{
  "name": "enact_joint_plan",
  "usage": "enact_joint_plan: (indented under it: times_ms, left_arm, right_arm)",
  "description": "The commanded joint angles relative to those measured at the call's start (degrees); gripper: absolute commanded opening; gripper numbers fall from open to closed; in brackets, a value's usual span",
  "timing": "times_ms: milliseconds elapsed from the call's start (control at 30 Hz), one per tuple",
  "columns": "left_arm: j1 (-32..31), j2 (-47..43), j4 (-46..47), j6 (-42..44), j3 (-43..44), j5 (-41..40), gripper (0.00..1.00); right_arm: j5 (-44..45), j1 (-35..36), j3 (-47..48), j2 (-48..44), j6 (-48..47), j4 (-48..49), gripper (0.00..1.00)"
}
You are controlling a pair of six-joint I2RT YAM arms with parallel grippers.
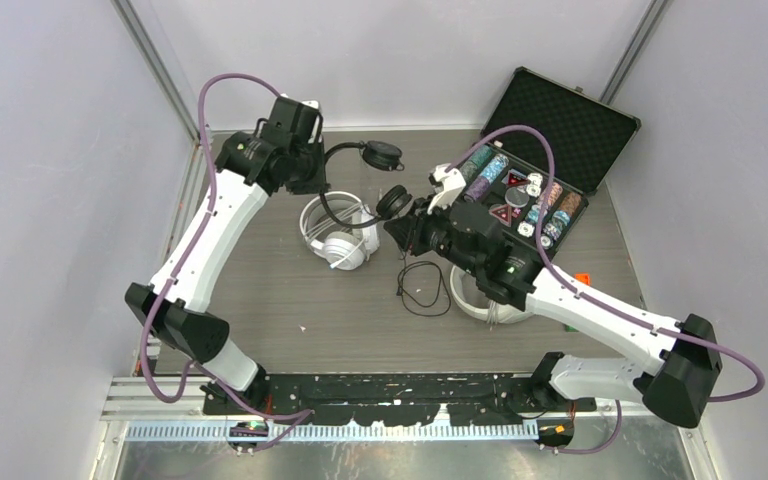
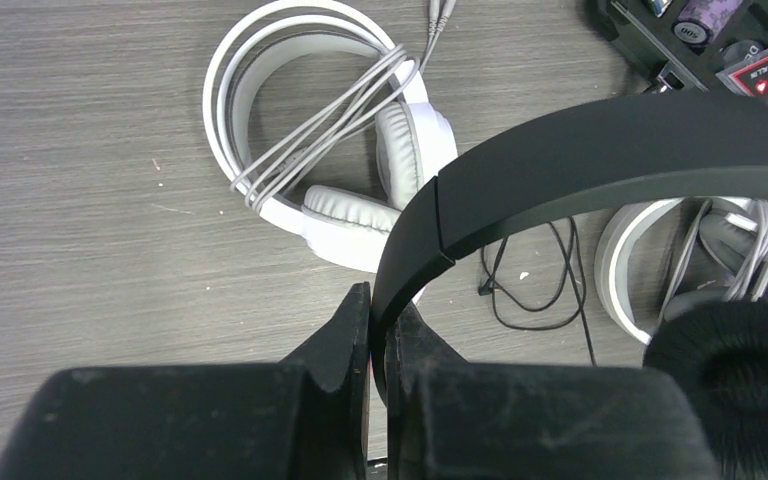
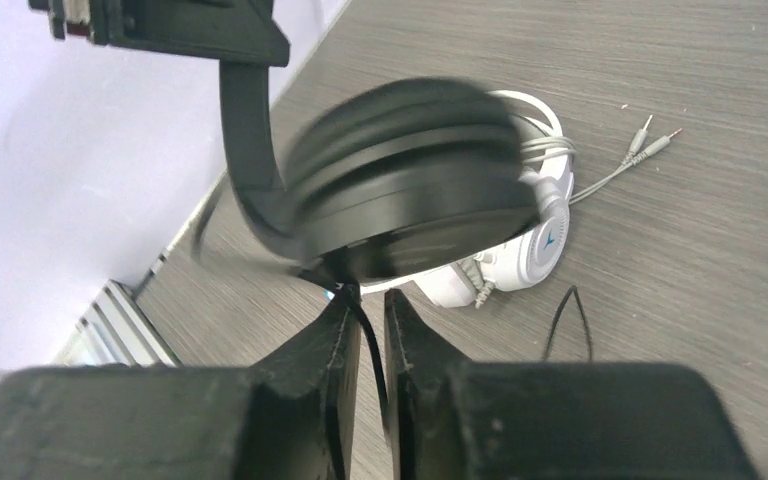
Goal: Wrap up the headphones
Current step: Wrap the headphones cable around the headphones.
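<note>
One black headset (image 2: 610, 160) aloft over table (image 1: 290, 300), headband clamped tight in left gripper (image 2: 380, 300). Right gripper (image 3: 368, 300) under ear cup (image 3: 410, 190), fingers narrowly parted, black cable (image 3: 368, 360) passing between. White headset (image 1: 340, 235) mid-table, cord wound; second white headset (image 1: 472, 302) beneath right arm.

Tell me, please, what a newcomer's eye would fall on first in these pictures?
A small black on-ear headset hangs above the grey table, headband clamped in the left tool, its thin black cable passing through the right tool. Beneath lies a white over-ear headset with wound cable; back right, an open black foam-lined case of coloured chips.
</note>
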Motion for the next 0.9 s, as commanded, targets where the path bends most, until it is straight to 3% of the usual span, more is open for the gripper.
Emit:
enact_joint_plan:
  times_ms: [0, 167, 333, 500, 733, 867]
  left_arm:
    - [0.49, -5.01, 3.14, -0.59, 1.96, 1.22, 0.00]
    - [0.56, -5.68, 2.88, -0.64, 2.68, -0.75, 0.00]
    - [0.57, -6.17, 4.19, -1.53, 2.27, 3.16, 0.00]
    - [0.73, -7.24, 6.18, -1.93, 1.10, 4.96, 0.00]
    - [1.44, -8.65, 8.50, -3.97, 0.66, 8.20, 0.00]
    - [1.54, -8.65, 10.28, -5.88, 0.66, 10.63, 0.00]
  right_arm:
    - [4.95, 0.18, -2.05, -3.12, 4.69, 4.75, 0.15]
    - [6.74, 0.16, -2.99, -3.47, 8.25, 5.40, 0.08]
    - [4.83, 0.12, -1.67, -1.51, 6.41, 4.80, 0.07]
    - [-1.70, 0.13, -4.81, -1.73, 2.35, 14.04, 0.11]
    - [-9.92, 0.18, -16.09, -6.36, -6.59, 34.94, 0.41]
    - [-10.24, 0.19, -18.85, -8.97, -11.81, 38.46, 0.58]
